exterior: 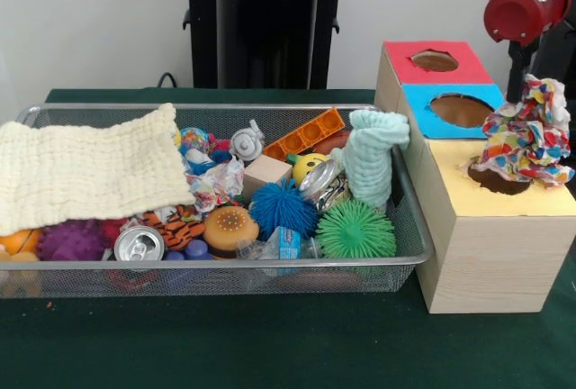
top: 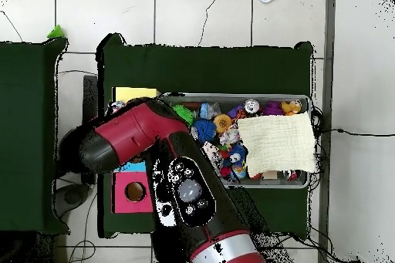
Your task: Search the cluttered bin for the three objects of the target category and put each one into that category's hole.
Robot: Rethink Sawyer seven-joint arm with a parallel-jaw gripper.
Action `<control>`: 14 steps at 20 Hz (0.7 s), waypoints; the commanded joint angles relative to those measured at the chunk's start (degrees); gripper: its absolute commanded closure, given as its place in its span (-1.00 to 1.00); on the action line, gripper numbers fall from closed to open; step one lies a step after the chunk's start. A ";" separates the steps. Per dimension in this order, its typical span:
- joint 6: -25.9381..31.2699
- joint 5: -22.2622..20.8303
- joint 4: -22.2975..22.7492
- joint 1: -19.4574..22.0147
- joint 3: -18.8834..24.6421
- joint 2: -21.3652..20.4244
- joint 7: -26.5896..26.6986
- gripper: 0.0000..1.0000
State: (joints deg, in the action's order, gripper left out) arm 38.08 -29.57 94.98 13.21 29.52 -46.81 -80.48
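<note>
Patterned cloth (exterior: 529,135) bunched upright over the yellow hole (exterior: 500,182) of the wooden box (exterior: 481,245), right below the arm (exterior: 522,13). Claw behind cloth; grip closed on it. Cloth is white with red, blue, yellow patches, crumpled.

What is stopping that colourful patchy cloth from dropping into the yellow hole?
My closed gripper is holding it up. The patchy cloth hangs directly over the yellow-surround hole, its lower edge touching the rim. The hand itself is above the cloth.
</note>
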 commanded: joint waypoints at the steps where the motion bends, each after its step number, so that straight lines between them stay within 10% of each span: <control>1: 5.11 -0.45 -0.29 3.27 0.51 -0.43 3.99 1.00; 14: 5.27 -0.49 -0.77 3.05 1.12 -0.77 3.37 1.00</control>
State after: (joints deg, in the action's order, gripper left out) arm 38.09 -29.61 94.85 15.25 29.53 -48.02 -80.48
